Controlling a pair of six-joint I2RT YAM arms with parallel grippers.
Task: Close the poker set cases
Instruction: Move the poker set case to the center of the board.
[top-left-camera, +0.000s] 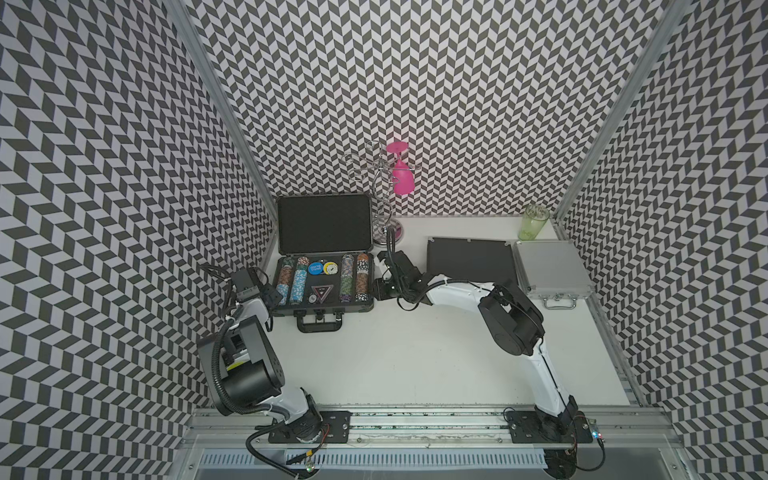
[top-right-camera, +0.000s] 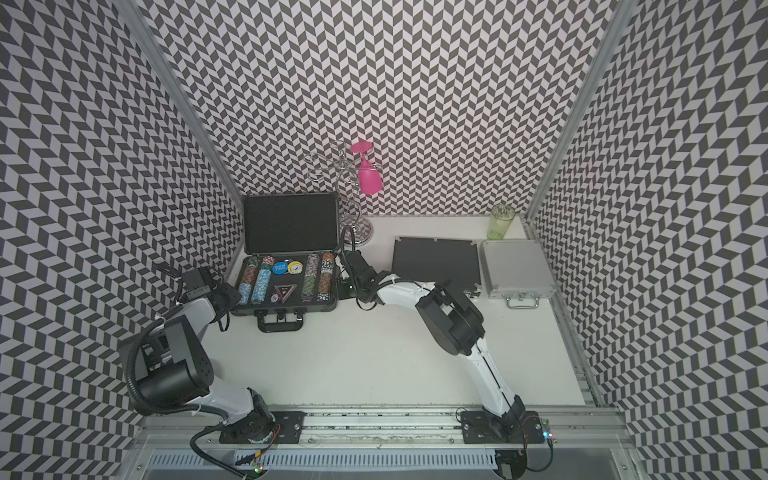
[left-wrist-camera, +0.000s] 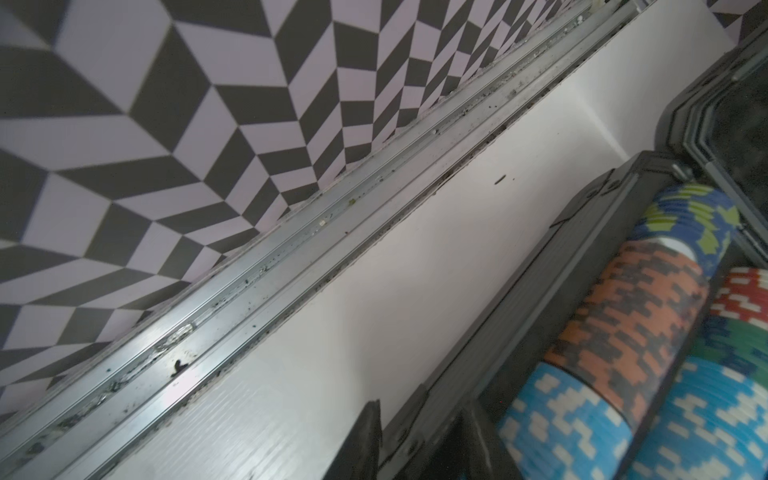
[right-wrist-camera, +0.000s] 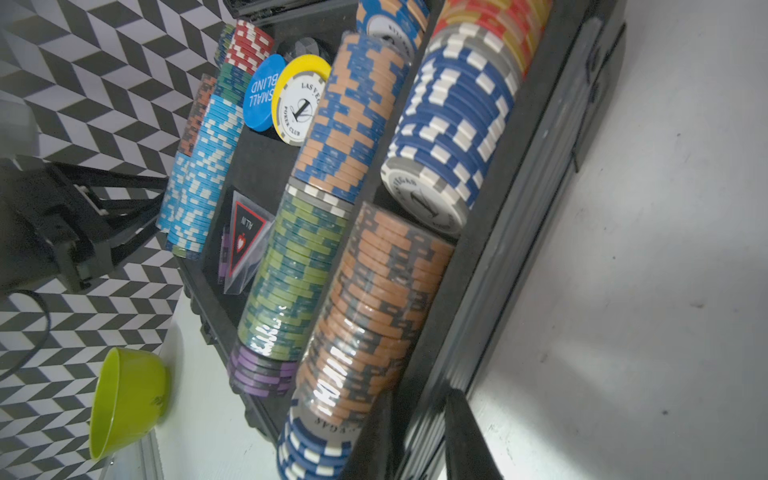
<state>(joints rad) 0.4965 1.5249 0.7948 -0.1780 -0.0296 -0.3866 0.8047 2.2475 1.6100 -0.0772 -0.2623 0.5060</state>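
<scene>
The large ribbed dark-grey poker set case (top-left-camera: 324, 309) (top-right-camera: 286, 309) lies open at the back left. Its lid (top-left-camera: 324, 224) stands upright and rows of colourful chips (top-left-camera: 297, 282) fill the base. My left gripper (top-left-camera: 272, 297) (left-wrist-camera: 422, 440) straddles the case's left side wall (left-wrist-camera: 519, 299), one finger outside and one inside, pinching it. My right gripper (top-left-camera: 380, 289) (right-wrist-camera: 419, 436) pinches the right side wall (right-wrist-camera: 519, 208) the same way. The flat black case (top-left-camera: 469, 259) and the small ribbed silver case (top-left-camera: 550, 268) lie shut at the back right.
A wire glass rack (top-left-camera: 386, 199) holding a pink glass (top-left-camera: 401, 174) stands just behind the open case's right corner. A green cup (top-left-camera: 536, 224) sits at the back right. A lime bowl (right-wrist-camera: 129, 399) lies in front of the case, off to the left. The patterned side wall (left-wrist-camera: 166, 124) and its rail are close there.
</scene>
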